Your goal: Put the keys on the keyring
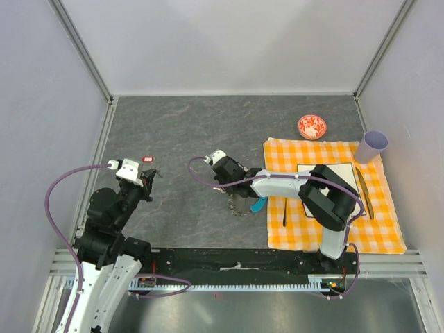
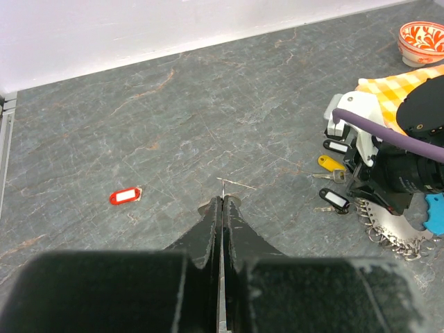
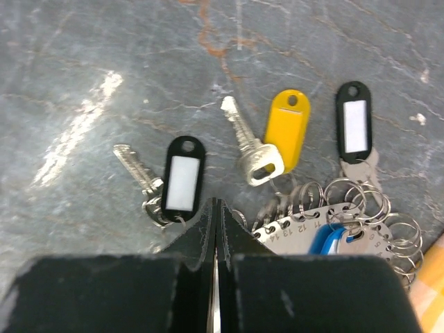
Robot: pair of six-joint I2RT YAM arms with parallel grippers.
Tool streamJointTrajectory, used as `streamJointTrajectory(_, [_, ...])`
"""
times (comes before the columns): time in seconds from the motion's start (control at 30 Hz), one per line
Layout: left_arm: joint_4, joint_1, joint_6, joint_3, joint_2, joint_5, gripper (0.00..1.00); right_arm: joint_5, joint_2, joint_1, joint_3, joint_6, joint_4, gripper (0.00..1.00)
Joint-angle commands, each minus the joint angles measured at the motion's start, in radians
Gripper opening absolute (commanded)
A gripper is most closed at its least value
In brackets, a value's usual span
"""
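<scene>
Right hand pinched closed, empty; left hand pinched closed on a small thin metal thing; three keys (image 3: 247,137) lie by one keyring (image 3: 295,232).

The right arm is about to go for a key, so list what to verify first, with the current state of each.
1. Right gripper jaws open for a grasp: not ok, shut with nothing between them.
2. Left gripper jaws open: not ok, shut on a small thin metal thing.
3. Black-tagged key beside the right jaws lies apart from the keyring: ok.
4. Yellow-tagged key already on a ring: cannot tell.
5. Second black-tagged key already on a ring: cannot tell, its end overlaps the rings.
6. Red tag located: ok, alone ahead of the left gripper.
</scene>
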Motion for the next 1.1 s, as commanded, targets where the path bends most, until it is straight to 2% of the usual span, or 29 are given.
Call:
streamJointTrajectory(0.0, [0.04, -0.003, -0.018, 0.0, -0.006, 0.016, 0.02, -0.135, -0.074, 0.003, 0.027, -0.022, 0.019, 0.0])
streamJointTrajectory(0.17, [0.037, -0.003, -0.017, 0.0, -0.006, 0.014, 0.02, -0.197, -0.118, 0.006, 0.013, -0.06, 0.035, 0.0])
streamJointTrajectory(0.27, [0.039, -0.003, -0.018, 0.0, -0.008, 0.014, 0.02, -0.12, -0.126, 0.006, -0.01, -0.072, 0.033, 0.0])
streamJointTrajectory(0.3, [0.039, -0.003, -0.017, 0.0, -0.008, 0.014, 0.02, -0.088, -0.126, 0.006, -0.01, -0.072, 0.019, 0.02])
streamJointTrajectory(0.37, [0.039, -0.003, -0.018, 0.0, -0.008, 0.014, 0.02, -0.066, -0.12, 0.008, -0.004, -0.056, 0.003, 0.12])
streamJointTrajectory(0.43, [0.039, -0.004, -0.017, 0.0, -0.006, 0.016, 0.02, -0.056, -0.114, 0.002, -0.004, -0.037, -0.008, 0.16])
streamJointTrajectory(0.77, [0.039, -0.003, -0.018, 0.0, -0.008, 0.02, 0.02, -0.164, -0.068, -0.055, 0.014, 0.01, -0.057, 0.2])
streamJointTrajectory(1.07, [0.039, -0.003, -0.02, 0.0, -0.006, 0.023, 0.02, -0.106, -0.115, -0.069, -0.015, 0.001, -0.062, 0.19])
